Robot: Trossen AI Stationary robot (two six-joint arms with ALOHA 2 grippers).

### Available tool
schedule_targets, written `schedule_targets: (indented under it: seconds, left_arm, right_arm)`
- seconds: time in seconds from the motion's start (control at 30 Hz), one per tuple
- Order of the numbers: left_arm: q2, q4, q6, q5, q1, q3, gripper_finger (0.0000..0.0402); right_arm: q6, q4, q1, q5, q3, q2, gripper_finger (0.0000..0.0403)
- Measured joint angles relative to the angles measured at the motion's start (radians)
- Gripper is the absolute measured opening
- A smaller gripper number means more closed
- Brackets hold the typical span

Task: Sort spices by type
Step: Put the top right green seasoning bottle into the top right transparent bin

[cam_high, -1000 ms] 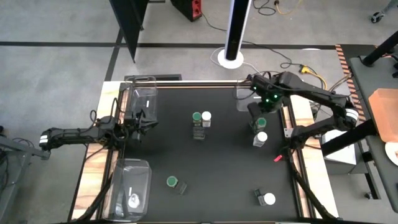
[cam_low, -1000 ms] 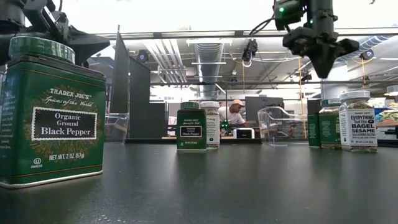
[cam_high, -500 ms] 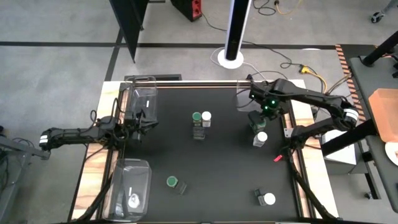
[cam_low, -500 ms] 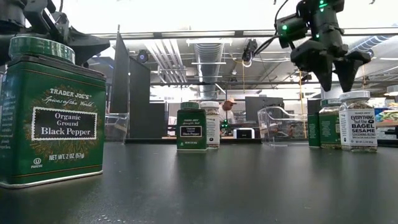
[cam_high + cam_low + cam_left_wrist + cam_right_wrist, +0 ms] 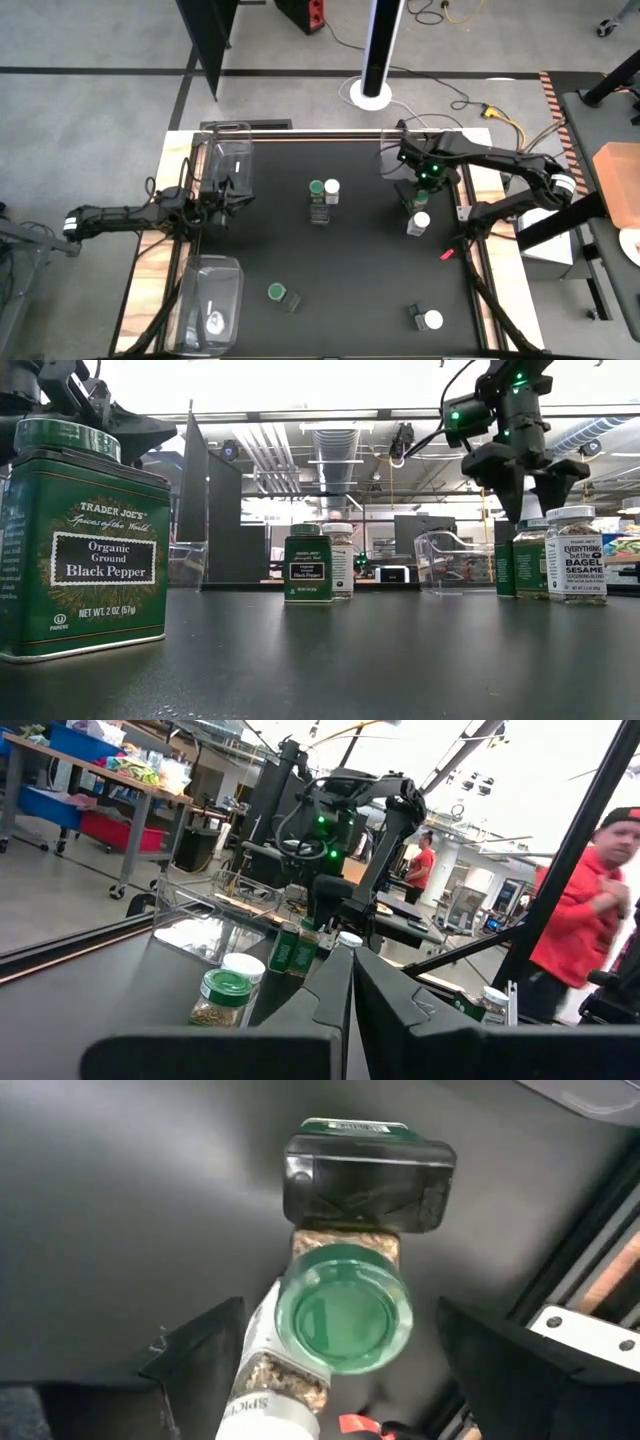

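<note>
The right gripper (image 5: 330, 1355) has its two fingers (image 5: 195, 1350) spread wide, one on each side of a green-lidded jar (image 5: 345, 1312) and touching neither side of it. Seen from the wrist, that jar shows a round green lid over a clear body with brownish contents; it stands upright, its long axis vertical. Just beside it stand a dark green tin with a squared top (image 5: 367, 1175) and a white-labelled jar (image 5: 275, 1395), also upright.

From above, this cluster sits at about two o'clock on the black table (image 5: 340, 290), the right gripper (image 5: 418, 192) hanging over it and a white-lidded jar (image 5: 420, 221) next to it. A green and white pair (image 5: 323, 190) stands near the centre, a green-lidded one (image 5: 277, 292) at seven o'clock, a white-lidded one (image 5: 432, 320) at five o'clock.

The left gripper (image 5: 228, 192) waits at nine o'clock, fingers together, beside a clear tray (image 5: 222, 158).
</note>
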Motion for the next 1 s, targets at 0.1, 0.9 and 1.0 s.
schedule_targets:
  seconds: [0.1,0.9,1.0]
  left_arm:
    - [0.000,0.000,0.000,0.000,0.000,0.000,0.0000]
    - [0.000,0.000,-0.005,0.000,0.000,0.000,0.0000]
    - [0.000,0.000,-0.005,0.000,0.000,0.000,0.0000]
  right_arm:
    - [0.004,0.009,0.000,0.001,-0.009,0.000,0.0319]
    - [0.022,0.063,0.001,0.051,-0.072,-0.003,0.0197]
    - [0.038,0.063,0.001,0.051,-0.072,-0.003,0.0197]
